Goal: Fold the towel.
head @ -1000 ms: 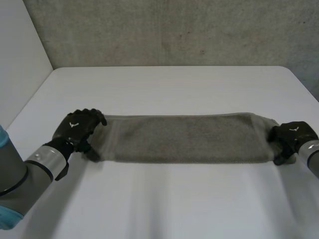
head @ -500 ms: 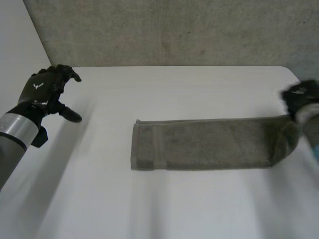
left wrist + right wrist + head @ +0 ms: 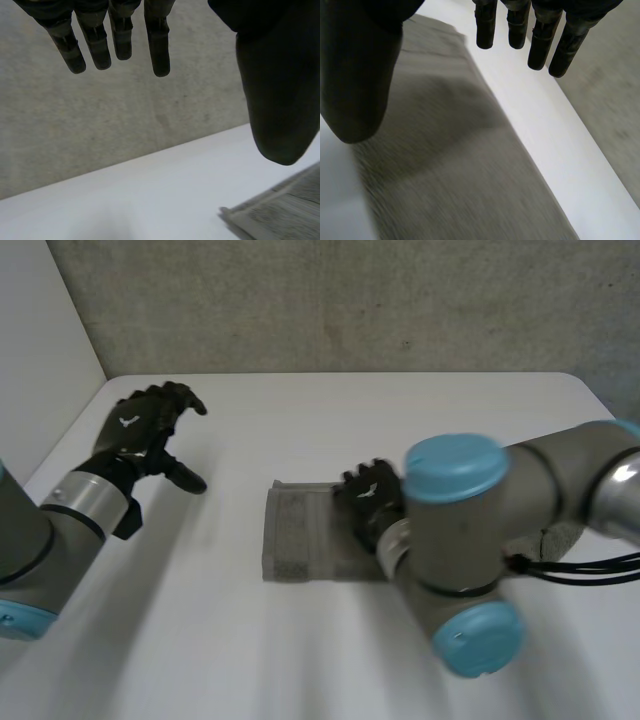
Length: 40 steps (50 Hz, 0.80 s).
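Grey-green terry cloth, the towel (image 3: 298, 536), is lying as a long folded strip across the middle of the white table (image 3: 300, 410), its short hemmed end pointing toward the left arm's side. The right arm (image 3: 470, 540) is reaching across over the strip and covering most of it in the head view, and the right hand (image 3: 368, 492) is sitting above the towel near that free end. In the right wrist view the right hand (image 3: 360, 70) is hovering with its fingers (image 3: 540, 45) straight and its thumb held wide apart from them. The towel (image 3: 460, 165) is lying flat under the palm, with nothing pinched. The left hand (image 3: 140, 432) is hanging above bare table, well apart from the towel. Its own wrist view is showing the fingers (image 3: 157, 47) straight and side by side, the thumb spread away, holding nothing. A corner of the towel (image 3: 280, 212) is lying beyond the thumb, with the rough grey wall (image 3: 125, 120) behind.
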Available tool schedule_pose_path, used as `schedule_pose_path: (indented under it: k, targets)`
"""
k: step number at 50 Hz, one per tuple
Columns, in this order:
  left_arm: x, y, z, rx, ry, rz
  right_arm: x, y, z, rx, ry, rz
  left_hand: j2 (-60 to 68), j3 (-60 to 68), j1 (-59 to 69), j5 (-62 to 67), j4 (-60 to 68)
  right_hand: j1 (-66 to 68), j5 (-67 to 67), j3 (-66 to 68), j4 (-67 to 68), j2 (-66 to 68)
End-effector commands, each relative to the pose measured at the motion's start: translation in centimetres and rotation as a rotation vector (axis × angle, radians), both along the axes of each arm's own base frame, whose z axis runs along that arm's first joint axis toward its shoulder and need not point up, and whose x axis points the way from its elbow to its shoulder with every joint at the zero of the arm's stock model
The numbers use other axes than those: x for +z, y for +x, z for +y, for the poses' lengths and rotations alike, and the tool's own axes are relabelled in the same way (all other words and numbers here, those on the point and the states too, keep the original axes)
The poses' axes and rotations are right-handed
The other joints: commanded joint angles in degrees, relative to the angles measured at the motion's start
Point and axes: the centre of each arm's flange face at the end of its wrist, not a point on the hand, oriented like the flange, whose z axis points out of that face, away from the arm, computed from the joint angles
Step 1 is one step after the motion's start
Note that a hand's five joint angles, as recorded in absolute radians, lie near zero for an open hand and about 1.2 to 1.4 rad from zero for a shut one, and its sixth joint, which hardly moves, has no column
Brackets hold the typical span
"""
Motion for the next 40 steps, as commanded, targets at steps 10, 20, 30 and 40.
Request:
schedule_pose_path:
  k: [10,20,30,40]
  targets:
    - [-1.4,-1.7,1.4,-0.059,0.041,-0.012,1.3,-16.7,-11.3,-0.414,0.004,-0.131,-3.71,-4.04,-4.04,-2.70,-3.95,-3.42,-3.42,-4.09,-4.74,-4.12]
    - [-2.4,-1.8,1.7,-0.062,0.070,-0.021,1.9,-24.9,-16.6,-0.626,-0.037,-0.316,-3.71,-4.04,-4.04,-2.70,-3.95,-3.42,-3.42,-4.09,-4.74,-4.12]
    - [-3.1,-1.6,2.1,-0.061,0.094,-0.027,3.6,-28.2,-19.0,-0.602,0.138,-0.708,-4.05,-4.38,-4.37,-3.04,-4.29,-3.42,-3.42,-4.09,-4.74,-4.12]
    - [-3.1,-1.3,1.5,-0.048,0.094,-0.024,3.1,-26.4,-20.8,-0.553,0.174,-0.727,-4.05,-4.38,-4.37,-3.04,-4.29,-0.48,-0.48,-1.15,-1.80,-1.18]
